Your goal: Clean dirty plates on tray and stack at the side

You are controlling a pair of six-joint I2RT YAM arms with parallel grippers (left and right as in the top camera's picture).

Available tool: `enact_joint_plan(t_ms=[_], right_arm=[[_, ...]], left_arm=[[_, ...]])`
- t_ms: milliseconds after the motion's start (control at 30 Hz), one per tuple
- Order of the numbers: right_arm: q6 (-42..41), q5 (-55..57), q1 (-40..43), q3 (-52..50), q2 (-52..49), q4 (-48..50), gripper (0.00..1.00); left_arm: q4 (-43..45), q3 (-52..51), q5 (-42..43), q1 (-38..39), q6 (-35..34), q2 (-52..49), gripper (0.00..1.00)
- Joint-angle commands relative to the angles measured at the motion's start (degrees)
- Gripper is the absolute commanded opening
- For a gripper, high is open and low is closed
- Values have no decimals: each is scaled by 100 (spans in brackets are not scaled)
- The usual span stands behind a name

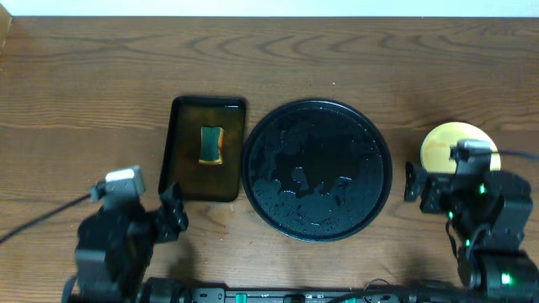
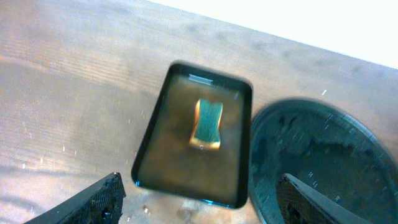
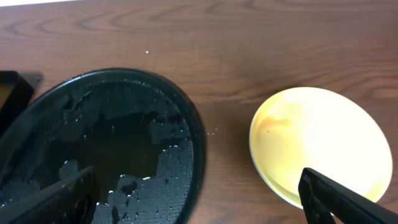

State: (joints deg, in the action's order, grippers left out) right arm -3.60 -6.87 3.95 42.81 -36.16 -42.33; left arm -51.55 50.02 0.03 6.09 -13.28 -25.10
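Round black tray (image 1: pixel 317 170) mid-counter (image 1: pixel 84 84), beaded with water. Right of the tray and apart from it: pale yellow plate (image 3: pixel 317 143), near edge covered by the right arm (image 1: pixel 484 215) from overhead, possible stack beneath hard to make out. Just left of the tray: rectangular tray (image 1: pixel 206 150) holding a sponge (image 1: pixel 211 144), blurred at the left wrist. Left claw (image 2: pixel 199 179) spread wide, pinching nothing. Right claw (image 3: pixel 198 173) likewise spread, finger bases cut off.

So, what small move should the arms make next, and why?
Probably just pull both arms back: the round tray holds only water, the yellow plate sits beside it, the sponge lies in its small tray, and the left gripper and right gripper are open, empty.
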Motion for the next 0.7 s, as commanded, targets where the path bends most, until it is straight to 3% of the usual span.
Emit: enact_joint_plan(t_ms=[0, 533, 667], right_arm=[[46, 83, -26, -81, 363, -264, 99], [46, 101, -28, -83, 435, -1843, 99], [98, -7, -37, -170, 778, -1397, 99]], left_arm=[[20, -52, 37, -13, 74, 529, 79], [-498, -52, 37, -13, 74, 678, 79], [-704, -52, 37, -13, 74, 678, 79]])
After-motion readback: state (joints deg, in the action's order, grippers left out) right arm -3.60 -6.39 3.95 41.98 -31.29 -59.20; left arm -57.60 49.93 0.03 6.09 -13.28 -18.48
